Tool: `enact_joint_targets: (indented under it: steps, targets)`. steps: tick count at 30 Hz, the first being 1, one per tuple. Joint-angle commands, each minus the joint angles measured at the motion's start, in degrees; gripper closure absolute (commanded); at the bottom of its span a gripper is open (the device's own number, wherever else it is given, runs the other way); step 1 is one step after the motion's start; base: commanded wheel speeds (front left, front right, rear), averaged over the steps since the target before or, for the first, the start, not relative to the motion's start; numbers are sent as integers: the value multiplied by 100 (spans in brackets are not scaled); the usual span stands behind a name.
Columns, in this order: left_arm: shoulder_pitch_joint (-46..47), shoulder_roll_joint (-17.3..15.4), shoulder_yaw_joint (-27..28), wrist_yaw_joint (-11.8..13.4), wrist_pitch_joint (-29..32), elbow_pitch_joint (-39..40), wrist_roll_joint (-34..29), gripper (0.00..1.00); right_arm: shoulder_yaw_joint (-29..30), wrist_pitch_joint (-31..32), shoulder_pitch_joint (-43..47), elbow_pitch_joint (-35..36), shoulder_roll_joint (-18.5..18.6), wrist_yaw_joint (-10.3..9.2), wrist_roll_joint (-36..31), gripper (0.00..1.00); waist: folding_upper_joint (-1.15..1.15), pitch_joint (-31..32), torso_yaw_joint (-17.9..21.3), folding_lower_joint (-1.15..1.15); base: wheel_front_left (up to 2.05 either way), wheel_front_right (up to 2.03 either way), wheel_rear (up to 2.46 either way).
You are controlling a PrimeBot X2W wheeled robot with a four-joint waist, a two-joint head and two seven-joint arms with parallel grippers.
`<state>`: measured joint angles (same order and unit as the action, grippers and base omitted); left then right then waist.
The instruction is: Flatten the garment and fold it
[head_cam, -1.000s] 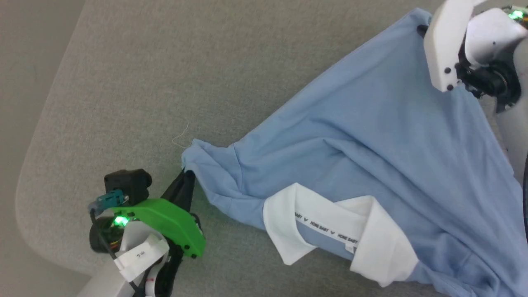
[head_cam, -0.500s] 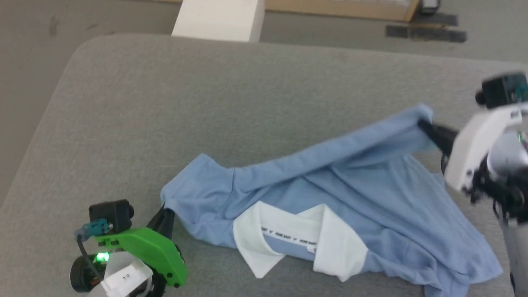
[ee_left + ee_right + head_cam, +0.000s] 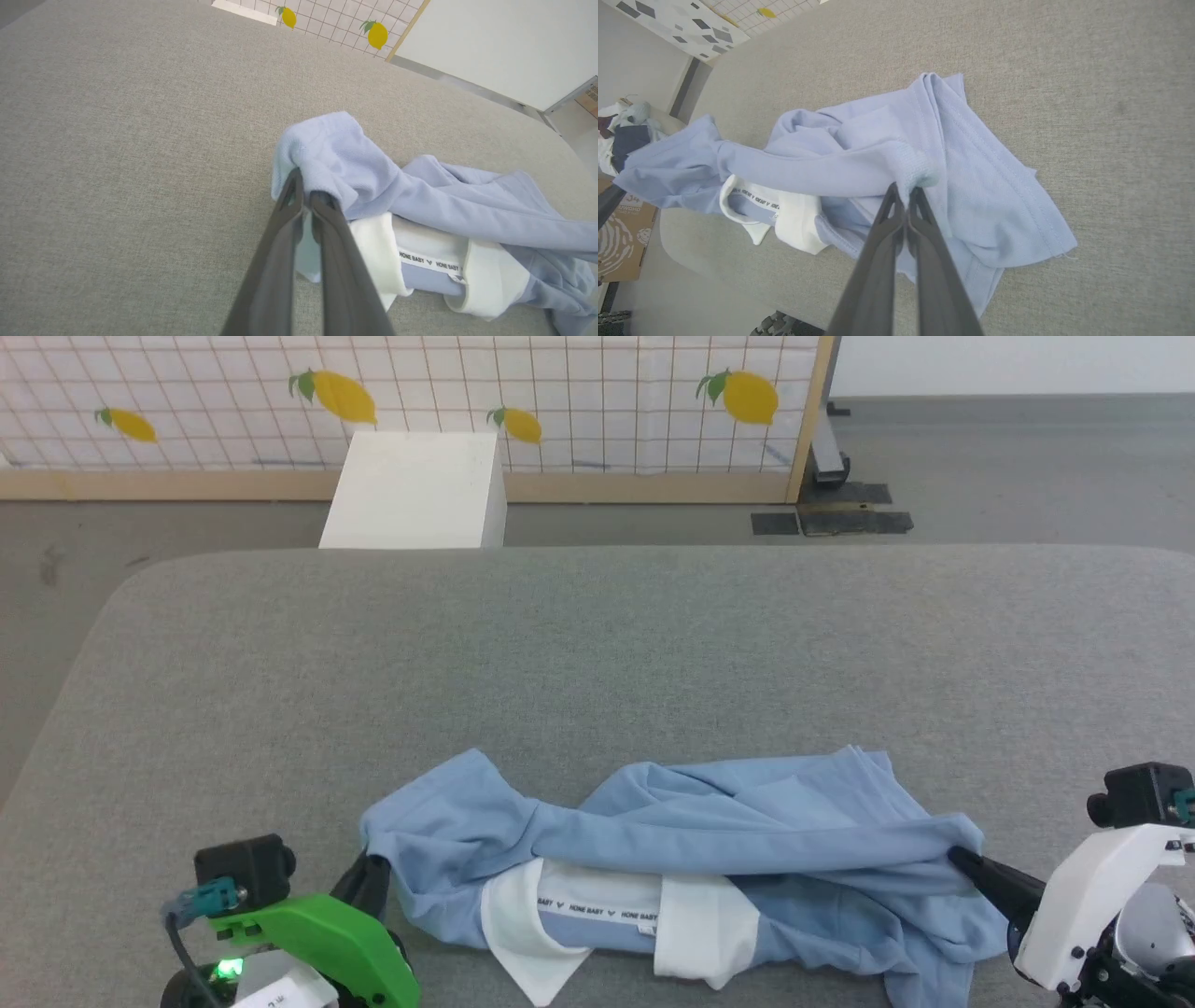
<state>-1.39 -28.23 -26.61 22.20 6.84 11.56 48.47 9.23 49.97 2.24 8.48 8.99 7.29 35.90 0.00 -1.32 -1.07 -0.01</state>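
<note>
Your left fingers (image 3: pixel 280 224) are clamped on the shirt (image 3: pixel 747 817) at its left end, and your right fingers (image 3: pixel 880 228) are pinched tight on its right end. It lies bunched along the table's (image 3: pixel 597 644) near edge, long axis running left to right between them, collar (image 3: pixel 523 933) toward you. Each arm has its nearer end, so flattening likely means drawing them apart.
</note>
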Motion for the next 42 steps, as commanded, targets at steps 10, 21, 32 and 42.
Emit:
enact_joint_targets:
  steps: [10,21,32,42]
  targets:
    - [916,-314,368,-326,-50,194,-100,100,66,-2,-1203,227,321,20,327,100,0,157,52,1,0,0,0]
    - [3483,-601,390,-874,494,-84,-571,100,271,482,-3087,121,973,20,528,100,0,282,-56,1,0,0,0]
    - [5159,-494,209,-1419,746,-1039,-764,100,341,701,-3977,-146,997,20,565,100,0,141,-49,1,0,0,0]
    - [6737,-382,108,-1805,791,-2266,-1069,100,257,648,-5374,-641,914,20,176,100,0,-978,-52,1,0,0,0]
